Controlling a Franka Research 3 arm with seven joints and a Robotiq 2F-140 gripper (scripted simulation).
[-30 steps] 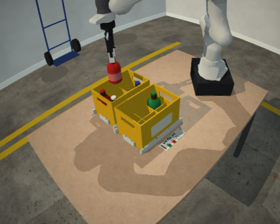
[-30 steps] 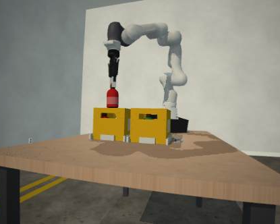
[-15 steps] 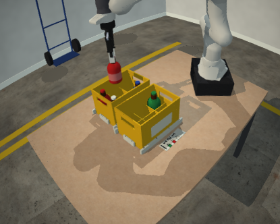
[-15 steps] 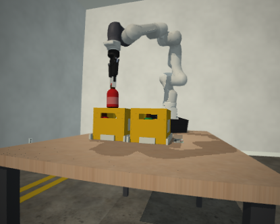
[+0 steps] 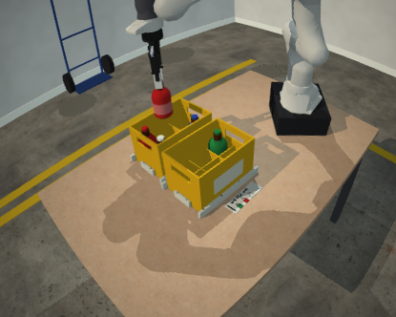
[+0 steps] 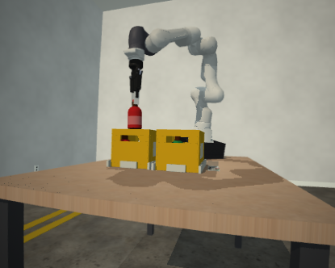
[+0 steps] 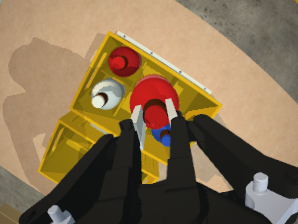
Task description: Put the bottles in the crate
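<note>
Grey walls (image 5: 25,57), concrete floor (image 5: 44,267), blue hand truck (image 5: 84,33).

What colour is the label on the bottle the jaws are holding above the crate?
Light pink-red, on a red bottle with a red cap; the top view shows it best.

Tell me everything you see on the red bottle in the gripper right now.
The red bottle has a glossy red body, a paler pink-red label band round its lower half, and a red cap. It hangs upright, lifted wholly above the rim of the source crate and touching neither crate. The gripper is shut on its neck from straight above; nothing else touches it.
</note>
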